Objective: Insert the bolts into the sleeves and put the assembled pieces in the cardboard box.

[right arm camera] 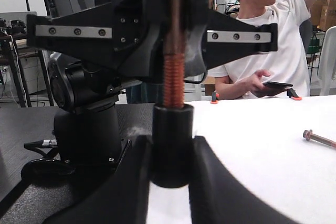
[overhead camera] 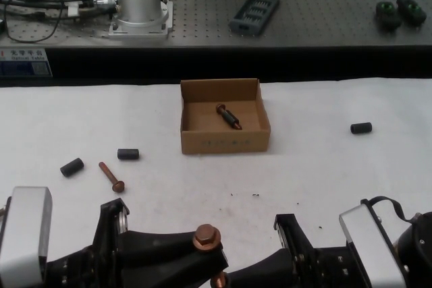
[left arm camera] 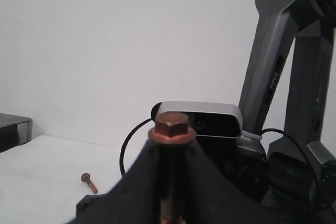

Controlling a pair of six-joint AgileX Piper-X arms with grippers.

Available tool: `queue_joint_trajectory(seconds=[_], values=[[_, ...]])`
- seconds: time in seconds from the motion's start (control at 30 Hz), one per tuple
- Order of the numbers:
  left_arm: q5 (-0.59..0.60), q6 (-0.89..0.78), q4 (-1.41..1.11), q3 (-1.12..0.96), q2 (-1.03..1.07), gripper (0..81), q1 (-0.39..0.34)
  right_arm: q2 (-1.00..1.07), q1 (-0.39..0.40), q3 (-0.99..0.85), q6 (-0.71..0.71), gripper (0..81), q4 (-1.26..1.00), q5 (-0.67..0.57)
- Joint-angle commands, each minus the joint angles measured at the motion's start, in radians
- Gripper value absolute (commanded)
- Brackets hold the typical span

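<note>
Left end effector: pinching the copper bolt upright, hex head on top.
Right end effector: right beneath it, clamped on the black sleeve. The thread meets the sleeve's mouth; how deep it sits, can't tell.
Risk: any tilt and the thread could catch the rim and jam, or lever the sleeve out of its grip. Let go too soon and the bolt could topple out.
Ahead of the left end effector: a loose bolt and two loose sleeves on the bench.
Farther ahead: the cardboard box, one assembled piece inside.
In the way: the box's near wall, so the load likely needs lifting over it.
Beyond the right end effector: a lone sleeve.
</note>
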Motion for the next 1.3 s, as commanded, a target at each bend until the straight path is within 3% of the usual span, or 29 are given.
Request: queue_joint_trajectory(seconds=[0.0,0.47,1.1,1.17,1.27], values=[[0.014,0.005,0.004,0.001,-0.008,0.6,-0.005,-0.003,0.000,-0.006,0.002,6.6,-0.021,0.001],[0.082,0.053,0.092,0.001,-0.008,0.6,-0.005,-0.003,0.000,-0.006,0.071,6.6,-0.049,0.005],[0.037,0.096,0.209,0.001,-0.008,0.7,0.018,-0.003,0.000,-0.006,0.091,6.6,-0.049,0.005],[0.037,0.096,0.209,0.001,-0.008,5.8,0.020,-0.003,0.000,-0.006,0.091,6.6,-0.049,0.005],[0.037,0.096,0.209,0.001,-0.008,19.9,0.020,-0.003,0.000,-0.006,0.091,6.6,-0.049,0.005]])
